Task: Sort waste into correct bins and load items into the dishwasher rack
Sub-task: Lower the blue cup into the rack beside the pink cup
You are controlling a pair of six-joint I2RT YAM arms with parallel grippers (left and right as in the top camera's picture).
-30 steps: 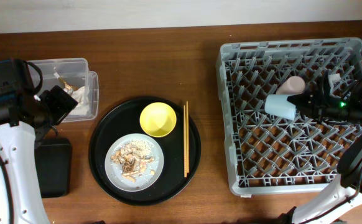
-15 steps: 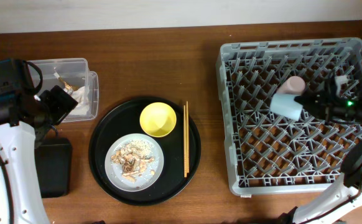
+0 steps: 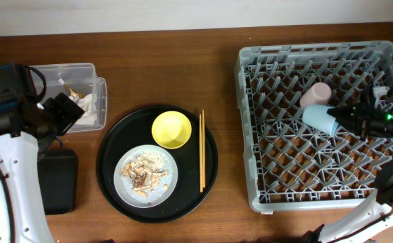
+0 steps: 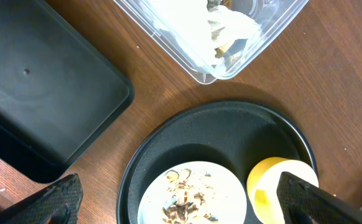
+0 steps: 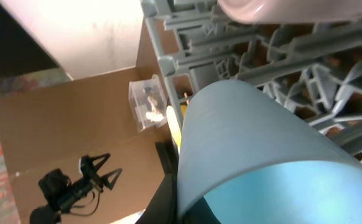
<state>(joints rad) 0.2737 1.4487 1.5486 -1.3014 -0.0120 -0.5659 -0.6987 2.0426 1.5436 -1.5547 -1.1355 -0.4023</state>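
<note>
Pegs stick up all over the big grey dishwasher rack (image 3: pixel 245 135), which sits on the right side of the brown table (image 3: pixel 183 67). The right gripper (image 3: pixel 338 119) reaches in from the right edge and is closed on the small light-blue cup (image 3: pixel 320 119). The cup lies on its side over the pegs in the right half of the rack. I cannot tell if it touches the pegs. The small pink cup (image 3: pixel 316 93) is in the rack too, just behind the blue one and very near it. In the right wrist view the blue cup fills the lower right of the picture, and the gripper's fingertips show at the bottom edge.

The left gripper (image 3: pixel 67 113) hangs over the left side of the table, at the front edge of the clear plastic box (image 3: pixel 92 71). Its two fingers (image 4: pixel 53 199) are spread wide apart and hold nothing. Crumpled white-and-tan paper wrappers (image 4: pixel 209 28) lie inside the box. The shallow black tray (image 3: pixel 58 182) sits just in front of the box.

The big round black tray (image 3: pixel 109 182) is in the middle of the table. On it are the yellow bowl (image 3: pixel 171 129) and, just in front of it, the round grey-white plate (image 3: pixel 166 187). Beige food scraps (image 3: pixel 142 174) are on the plate. The thin wooden chopsticks (image 3: pixel 202 160) lie side by side along the right side of the round tray, well apart from the rack.
</note>
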